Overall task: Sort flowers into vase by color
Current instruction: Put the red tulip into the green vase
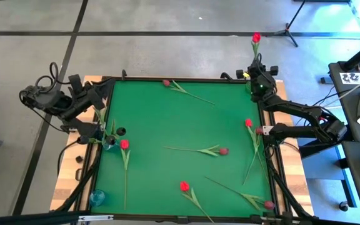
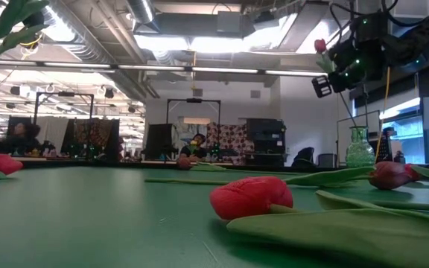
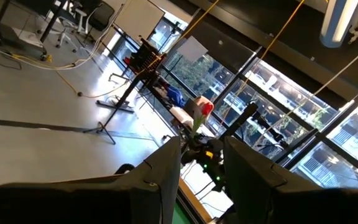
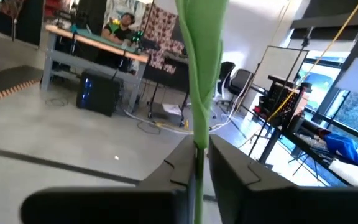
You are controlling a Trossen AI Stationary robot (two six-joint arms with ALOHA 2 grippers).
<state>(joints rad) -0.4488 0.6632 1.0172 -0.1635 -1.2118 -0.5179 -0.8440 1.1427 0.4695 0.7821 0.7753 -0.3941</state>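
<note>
My right gripper (image 1: pixel 255 66) is at the table's far right corner, shut on a red tulip (image 1: pixel 255 39) whose head (image 2: pixel 320 46) stands above it. A clear green vase (image 2: pixel 360 146) shows below that gripper in the low view. At the left edge my left gripper (image 1: pixel 100 94) is open with nothing between its fingers (image 3: pixel 202 180). Beside it, green leaves (image 1: pixel 104 128) rise from a blue vase (image 1: pixel 109 144). Several red and maroon tulips lie flat on the green table (image 1: pixel 167 125), among them a red one (image 1: pixel 124 144) and a maroon one (image 1: pixel 223 151). My right gripper pinches the tulip's thin green stem (image 4: pixel 199 155) between its two fingers, which reach out level and lie across the stem. The tulip stands upright, its leaf (image 4: pixel 201 56) and head above the fingers. The stem's lower end shows below the gripper.
A second blue vase (image 1: pixel 97 197) stands at the near left corner. A small black object (image 1: pixel 120 132) sits by the left vase. A raised dark frame runs round the table. A tripod (image 1: pixel 289 28) and desks stand on the floor beyond.
</note>
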